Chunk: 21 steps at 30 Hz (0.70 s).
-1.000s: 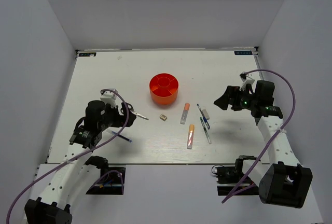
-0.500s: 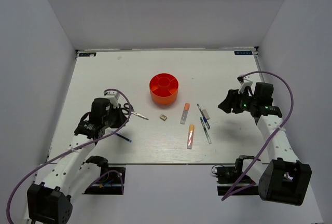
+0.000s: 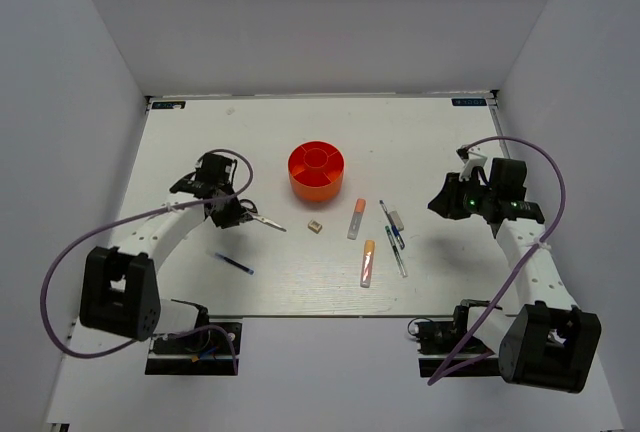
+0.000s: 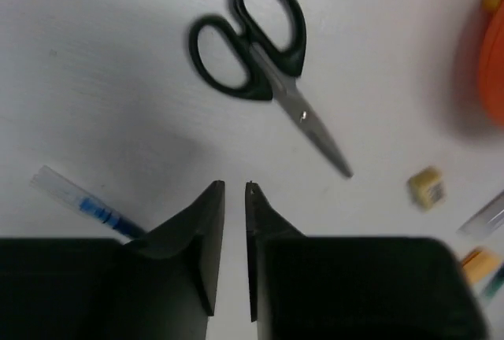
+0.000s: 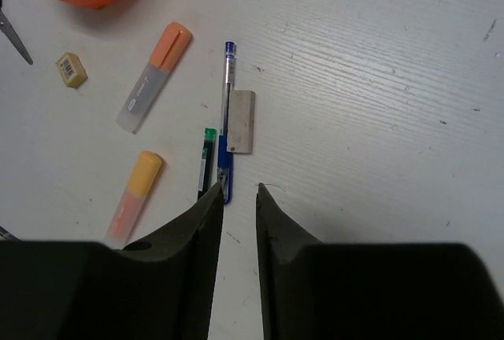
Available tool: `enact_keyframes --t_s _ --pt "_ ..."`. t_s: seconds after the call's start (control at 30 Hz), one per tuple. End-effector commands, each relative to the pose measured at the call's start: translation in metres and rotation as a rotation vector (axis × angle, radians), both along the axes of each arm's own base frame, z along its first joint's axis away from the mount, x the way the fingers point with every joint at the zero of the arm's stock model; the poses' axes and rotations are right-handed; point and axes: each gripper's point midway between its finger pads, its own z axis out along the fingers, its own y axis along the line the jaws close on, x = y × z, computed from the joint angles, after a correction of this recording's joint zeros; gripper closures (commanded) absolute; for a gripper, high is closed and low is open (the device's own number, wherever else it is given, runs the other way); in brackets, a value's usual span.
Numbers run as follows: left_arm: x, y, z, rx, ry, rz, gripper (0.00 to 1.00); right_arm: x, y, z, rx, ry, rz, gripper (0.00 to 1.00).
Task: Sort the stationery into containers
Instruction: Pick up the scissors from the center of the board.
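On my screen the left gripper point(image 4: 234, 186) hangs over the table point(image 3: 440, 142) with its jaws only a narrow slit apart and nothing between them, so it is grasping nothing. The black-handled scissors point(image 4: 268, 64) lie just ahead of the fingertips, a little to the right in the left wrist view. Their long axis runs on a diagonal: the 2 handle loops are on the far side, and the blade tip points back toward the tan block point(image 4: 426, 186). From above, the handles are just beside this claw and the blades point right, toward the middle of the table. A loose blue pen point(image 4: 79, 198) lies near, on the other side of the fingers.

The left arm is clearly the nearer one to the scissors. It reaches out from its base with the elbow far to the left and the wrist bent inward, claw facing down. I judge the coming move as a short advance to the handles.

The right gripper point(image 5: 239, 189) is also a slit apart and holds nothing – it hovers over bare table, to the right of the other pens and the white eraser point(image 5: 241, 122). The orange organiser point(image 3: 316, 190) stands well apart from both claws.
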Motion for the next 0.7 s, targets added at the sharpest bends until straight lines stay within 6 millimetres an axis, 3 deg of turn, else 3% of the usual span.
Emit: enact_keyframes --t_s 0.0,0.03,0.1,0.13,0.2,0.23,0.3,0.53,0.67 --pt "0.028 0.014 0.007 -0.011 0.008 0.215 0.75 0.003 0.000 0.020 -0.006 -0.065 0.007 0.73" --pt "0.032 0.013 0.003 -0.036 0.026 0.260 0.82 0.002 0.001 0.020 -0.003 -0.065 0.009 0.73" --pt "0.043 0.019 0.005 -0.079 0.038 0.307 0.82 0.003 0.001 0.023 -0.003 -0.079 0.011 0.73" --pt "0.044 0.025 0.004 -0.082 0.051 0.343 0.72 0.003 0.001 0.026 -0.005 -0.088 0.011 0.73" --pt "0.053 0.031 0.005 -0.055 0.048 0.356 0.64 0.002 0.001 0.026 -0.004 -0.091 0.012 0.73" --pt "0.054 0.034 0.007 -0.041 0.056 0.357 0.55 0.002 0.001 0.027 -0.004 -0.094 0.008 0.73" --pt "0.056 0.037 0.006 -0.015 0.073 0.357 0.51 0.001 0.002 0.027 -0.005 -0.095 0.013 0.73" --pt "0.061 0.035 -0.013 -0.007 0.128 0.339 0.51 0.001 0.001 0.028 -0.010 -0.100 0.014 0.72" --pt "0.053 0.038 -0.026 0.015 0.171 0.343 0.56 0.002 0.000 0.026 -0.014 -0.096 0.008 0.72"
